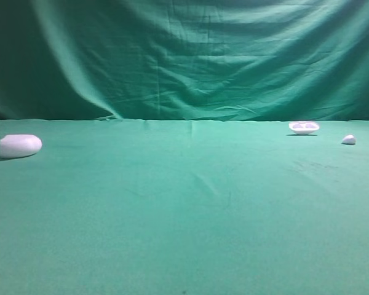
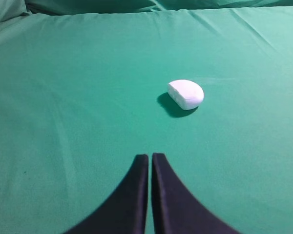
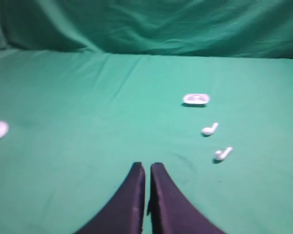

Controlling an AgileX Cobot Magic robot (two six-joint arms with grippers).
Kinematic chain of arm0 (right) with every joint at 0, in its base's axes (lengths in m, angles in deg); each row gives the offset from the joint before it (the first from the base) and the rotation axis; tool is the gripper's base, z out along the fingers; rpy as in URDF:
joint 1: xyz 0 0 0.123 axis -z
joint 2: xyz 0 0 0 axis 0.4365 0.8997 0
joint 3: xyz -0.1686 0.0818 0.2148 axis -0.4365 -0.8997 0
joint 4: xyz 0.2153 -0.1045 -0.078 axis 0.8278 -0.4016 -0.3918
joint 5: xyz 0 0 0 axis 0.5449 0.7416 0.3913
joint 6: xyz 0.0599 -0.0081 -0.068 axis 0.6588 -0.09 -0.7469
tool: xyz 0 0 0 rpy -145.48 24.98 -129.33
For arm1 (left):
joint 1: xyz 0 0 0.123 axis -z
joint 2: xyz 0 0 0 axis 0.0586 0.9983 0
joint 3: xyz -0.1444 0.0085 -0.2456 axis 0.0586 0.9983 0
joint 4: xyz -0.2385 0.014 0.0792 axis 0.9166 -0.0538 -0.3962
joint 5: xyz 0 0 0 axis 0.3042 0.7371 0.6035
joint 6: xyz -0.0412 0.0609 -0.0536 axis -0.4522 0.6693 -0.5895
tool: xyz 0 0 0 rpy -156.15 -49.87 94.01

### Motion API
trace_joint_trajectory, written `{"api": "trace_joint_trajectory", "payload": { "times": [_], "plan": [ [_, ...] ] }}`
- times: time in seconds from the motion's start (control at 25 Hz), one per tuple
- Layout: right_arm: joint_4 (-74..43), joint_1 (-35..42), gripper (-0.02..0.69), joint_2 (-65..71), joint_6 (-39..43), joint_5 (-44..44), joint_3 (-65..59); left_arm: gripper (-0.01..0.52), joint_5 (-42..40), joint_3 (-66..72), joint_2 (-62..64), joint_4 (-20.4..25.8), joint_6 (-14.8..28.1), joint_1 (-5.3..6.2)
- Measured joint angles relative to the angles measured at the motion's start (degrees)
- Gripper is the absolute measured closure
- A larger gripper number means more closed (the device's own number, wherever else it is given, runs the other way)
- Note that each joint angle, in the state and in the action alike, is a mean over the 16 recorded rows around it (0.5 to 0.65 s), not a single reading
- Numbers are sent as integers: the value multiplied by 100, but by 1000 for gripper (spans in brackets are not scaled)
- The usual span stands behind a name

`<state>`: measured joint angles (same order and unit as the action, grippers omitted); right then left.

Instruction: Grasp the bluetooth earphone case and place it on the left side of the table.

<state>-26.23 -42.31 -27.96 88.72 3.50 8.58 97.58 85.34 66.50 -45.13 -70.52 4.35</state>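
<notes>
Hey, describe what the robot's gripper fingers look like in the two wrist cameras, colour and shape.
Only the fingers show. The left gripper has two smooth, dark, near-black fingers, broad at the base and curving inward to narrow tips. The right gripper looks the same: matching dark tapered fingers. No cables, markings or arm links are visible, and neither arm appears in the high view.

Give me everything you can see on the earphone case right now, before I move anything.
The bluetooth earphone case is a smooth, glossy-looking white pebble, oblong with rounded edges, apparently plastic. It appears closed; the left wrist view shows a flatter face toward the camera. It lies on its side on the table, at the far left of the exterior view, casting a small shadow. Only the green cloth touches it; no gripper is near it.
</notes>
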Motion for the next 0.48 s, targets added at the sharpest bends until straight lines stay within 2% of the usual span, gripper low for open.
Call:
{"api": "trace_joint_trajectory", "payload": {
  "times": [0.24, 0.48],
  "plan": [
    [136, 667, 665, -832, 3, -716, -1316, 514, 0, 0, 0, 0, 0, 0],
    [290, 958, 665, -1267, 20, -1017, -2060, 514, 0, 0, 0, 0, 0, 0]
  ]
}}
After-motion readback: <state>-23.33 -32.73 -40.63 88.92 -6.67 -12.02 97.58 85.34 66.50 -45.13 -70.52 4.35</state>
